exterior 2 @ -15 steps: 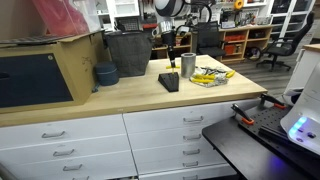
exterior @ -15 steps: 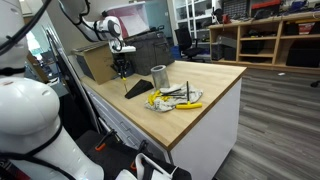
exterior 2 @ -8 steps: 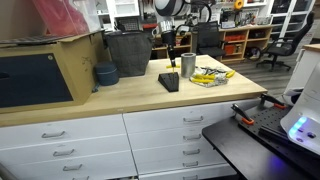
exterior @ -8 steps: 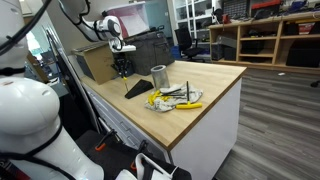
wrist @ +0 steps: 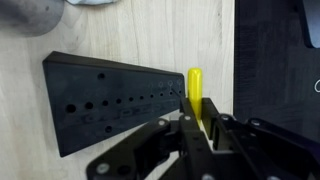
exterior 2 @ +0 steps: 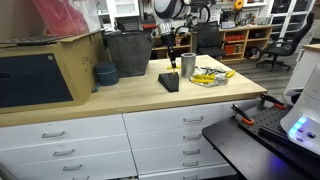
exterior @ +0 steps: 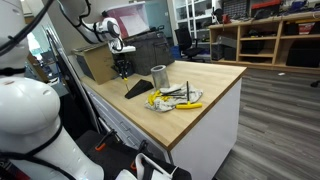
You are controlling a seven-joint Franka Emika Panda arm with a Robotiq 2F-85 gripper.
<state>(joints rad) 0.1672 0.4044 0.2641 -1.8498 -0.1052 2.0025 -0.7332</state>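
Observation:
In the wrist view my gripper [wrist: 198,125] is shut on a yellow-handled tool [wrist: 195,88], probably a screwdriver. The handle pokes out past the fingers, and its tip is hidden. It hangs just beside the right end of a black block [wrist: 110,100] drilled with rows of holes, which lies on the wooden top. In both exterior views the gripper [exterior: 120,68] [exterior 2: 171,55] hovers above the narrow end of the black block [exterior: 138,90] [exterior 2: 169,82]. A metal cup [exterior: 158,75] [exterior 2: 188,65] stands next to the block, and a pile of yellow-handled tools [exterior: 176,97] [exterior 2: 210,76] lies beyond it.
A cardboard box [exterior: 95,62] [exterior 2: 75,60] and a dark bin [exterior 2: 128,52] stand at the back of the wooden counter [exterior 2: 120,98]. A blue canister [exterior 2: 105,74] sits near the box. The bin's dark side [wrist: 275,60] is close to the gripper.

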